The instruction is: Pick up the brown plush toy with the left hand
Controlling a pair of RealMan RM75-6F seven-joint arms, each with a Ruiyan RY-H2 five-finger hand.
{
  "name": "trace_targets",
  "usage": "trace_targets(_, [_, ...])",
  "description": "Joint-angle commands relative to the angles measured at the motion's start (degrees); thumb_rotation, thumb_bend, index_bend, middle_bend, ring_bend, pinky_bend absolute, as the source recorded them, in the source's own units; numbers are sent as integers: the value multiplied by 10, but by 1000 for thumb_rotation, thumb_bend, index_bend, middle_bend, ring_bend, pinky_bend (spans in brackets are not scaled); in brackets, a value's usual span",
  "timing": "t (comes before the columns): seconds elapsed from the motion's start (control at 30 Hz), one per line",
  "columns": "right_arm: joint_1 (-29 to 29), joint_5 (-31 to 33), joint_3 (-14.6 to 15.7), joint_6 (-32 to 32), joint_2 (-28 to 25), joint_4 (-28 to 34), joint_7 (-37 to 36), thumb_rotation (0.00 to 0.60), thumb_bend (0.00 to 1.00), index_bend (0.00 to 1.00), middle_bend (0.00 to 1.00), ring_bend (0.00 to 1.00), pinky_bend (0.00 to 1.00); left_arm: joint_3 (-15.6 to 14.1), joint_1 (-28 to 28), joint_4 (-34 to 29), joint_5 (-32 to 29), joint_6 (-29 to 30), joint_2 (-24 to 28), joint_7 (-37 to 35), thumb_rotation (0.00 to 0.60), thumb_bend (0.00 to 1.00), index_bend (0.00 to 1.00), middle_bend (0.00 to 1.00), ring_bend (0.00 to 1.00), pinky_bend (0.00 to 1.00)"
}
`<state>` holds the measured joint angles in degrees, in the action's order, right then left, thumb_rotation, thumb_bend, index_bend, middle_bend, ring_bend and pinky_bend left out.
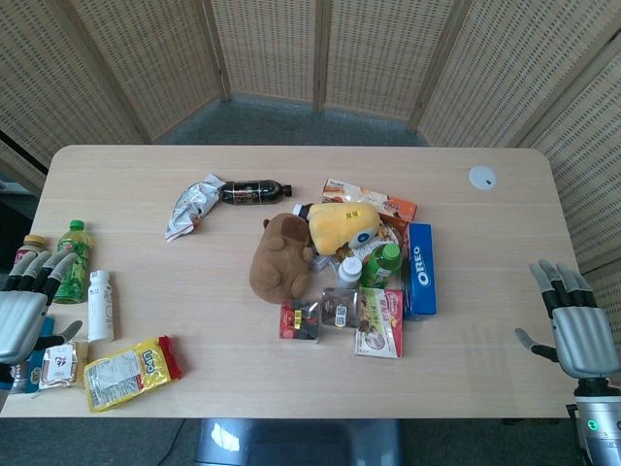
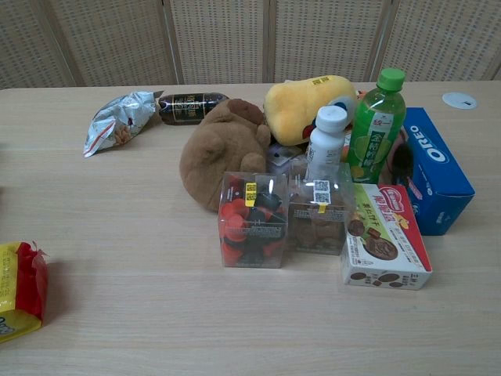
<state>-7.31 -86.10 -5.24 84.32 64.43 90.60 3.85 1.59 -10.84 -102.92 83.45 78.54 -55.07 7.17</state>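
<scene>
The brown plush toy (image 1: 280,257) lies near the middle of the table, leaning against a yellow plush (image 1: 343,224); in the chest view the brown plush toy (image 2: 221,148) sits just behind two clear boxes. My left hand (image 1: 23,309) hovers at the table's left edge, fingers spread and holding nothing, far from the toy. My right hand (image 1: 574,322) is at the right edge, fingers apart and empty. Neither hand shows in the chest view.
Around the toy: clear snack boxes (image 2: 252,219), white bottle (image 2: 325,143), green bottle (image 2: 377,124), blue Oreo box (image 2: 436,168), biscuit box (image 2: 384,246), dark bottle (image 1: 254,192), foil bag (image 1: 190,206). Near my left hand: green tea bottle (image 1: 73,259), white bottle (image 1: 100,306), yellow packet (image 1: 130,372).
</scene>
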Motion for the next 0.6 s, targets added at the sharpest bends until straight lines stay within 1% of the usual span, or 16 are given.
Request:
trace_targets(0.03, [-2, 0, -1, -2, 2, 2, 3, 587, 202, 0, 0, 0, 0, 1, -1, 3, -1, -2, -2, -4, 587, 266, 0, 0, 0, 0])
trace_targets(0.2, [-4, -3, 0, -3, 4, 5, 6, 585, 202, 0, 0, 0, 0, 1, -7, 6, 3, -12, -4, -1, 585, 267, 0, 0, 0, 0])
trace_targets(0.4, [6, -4, 2, 11, 1, 9, 3, 588, 203, 0, 0, 0, 0, 7, -19, 1, 12, -19, 4, 13, 586, 267, 0, 0, 0, 0])
trace_targets(0.6, [12, -2, 4, 16, -2, 9, 2, 590, 202, 0, 1, 0, 0, 15, -41, 15, 16, -40, -4, 44, 582, 267, 0, 0, 0, 0])
